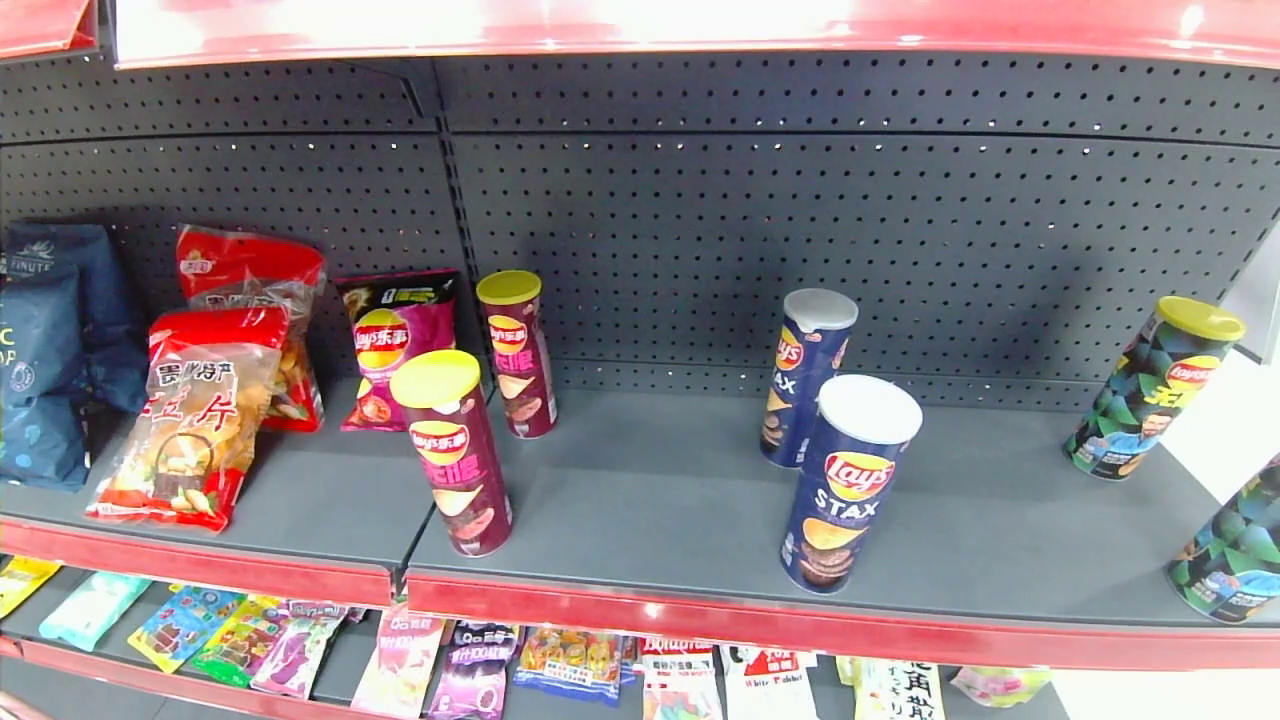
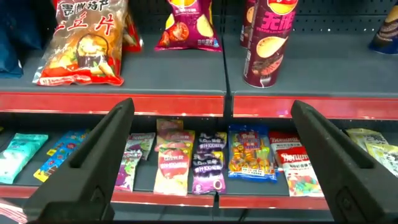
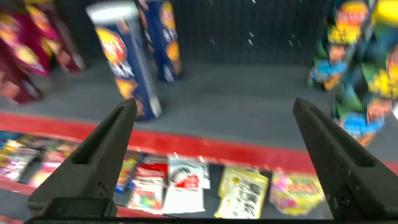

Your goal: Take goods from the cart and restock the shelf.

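A dark grey metal shelf [image 1: 650, 500] with a red front lip [image 1: 700, 615] runs the full width, made of two boards that meet at a seam left of the middle. Behind it stands a dark grey perforated back panel [image 1: 900, 230], and above it is the red lip of a higher shelf [image 1: 640, 30].

At the shelf's left edge, dark blue bags [image 1: 50, 350] lean against the back panel. Beside them are two red-and-clear snack bags, one near the front edge [image 1: 190, 420] and one behind it [image 1: 250, 280]. A purple crisp bag [image 1: 395, 340] leans on the back panel just left of the seam.

Two maroon tubes with yellow lids stand upright by the seam, one near the front edge [image 1: 455, 450] and one towards the back [image 1: 520, 355]. Right of the middle stand two navy tubes with pale lids, one close to the front edge [image 1: 850, 480] and one behind it [image 1: 805, 375]. Two green-and-black patterned tubes occupy the right end, one near the back [image 1: 1150, 390] and one at the front right corner [image 1: 1230, 550].

Below, a row of small colourful packets [image 1: 570, 660] lies on a lower shelf.

The left claw [image 2: 212, 107] is spread wide with nothing in it, in front of the red lip near the front maroon tube. The right claw [image 3: 214, 104] is likewise spread wide and holds nothing, before the front edge between the front navy tube and the patterned tubes.
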`<state>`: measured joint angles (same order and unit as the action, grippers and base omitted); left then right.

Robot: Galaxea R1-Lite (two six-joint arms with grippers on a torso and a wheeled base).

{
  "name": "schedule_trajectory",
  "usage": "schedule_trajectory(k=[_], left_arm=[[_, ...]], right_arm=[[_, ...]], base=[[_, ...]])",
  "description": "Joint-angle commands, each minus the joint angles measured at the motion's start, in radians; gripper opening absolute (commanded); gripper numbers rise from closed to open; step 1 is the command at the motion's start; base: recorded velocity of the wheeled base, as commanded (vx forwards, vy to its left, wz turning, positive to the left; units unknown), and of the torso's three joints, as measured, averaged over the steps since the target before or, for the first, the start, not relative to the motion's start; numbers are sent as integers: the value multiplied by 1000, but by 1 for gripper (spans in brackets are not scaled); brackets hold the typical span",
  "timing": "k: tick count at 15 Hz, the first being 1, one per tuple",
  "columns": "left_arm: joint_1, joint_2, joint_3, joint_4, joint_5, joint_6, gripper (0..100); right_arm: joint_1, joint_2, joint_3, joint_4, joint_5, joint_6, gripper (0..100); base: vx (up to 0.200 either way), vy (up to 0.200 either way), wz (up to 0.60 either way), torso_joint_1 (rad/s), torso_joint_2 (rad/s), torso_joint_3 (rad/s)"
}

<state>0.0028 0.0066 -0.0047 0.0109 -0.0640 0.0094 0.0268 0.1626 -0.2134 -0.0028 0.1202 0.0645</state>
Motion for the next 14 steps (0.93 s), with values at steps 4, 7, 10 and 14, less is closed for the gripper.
schedule_trajectory(k=[4, 7, 10, 14], left_arm=[[0, 0, 0, 0, 0, 0, 100], [0, 0, 0, 0, 0, 0, 100], [0, 0, 0, 0, 0, 0, 100], [0, 0, 0, 0, 0, 0, 100]], right_arm=[[105, 657, -198, -8, 38, -71, 100], [191, 747, -196, -6, 38, -37, 100], [246, 865, -164, -8, 30, -35, 100], [252, 1051, -182, -11, 32, -8, 100]], base=[[0, 0, 0, 0, 0, 0], [0, 0, 0, 0, 0, 0], [0, 0, 0, 0, 0, 0], [0, 0, 0, 0, 0, 0]])
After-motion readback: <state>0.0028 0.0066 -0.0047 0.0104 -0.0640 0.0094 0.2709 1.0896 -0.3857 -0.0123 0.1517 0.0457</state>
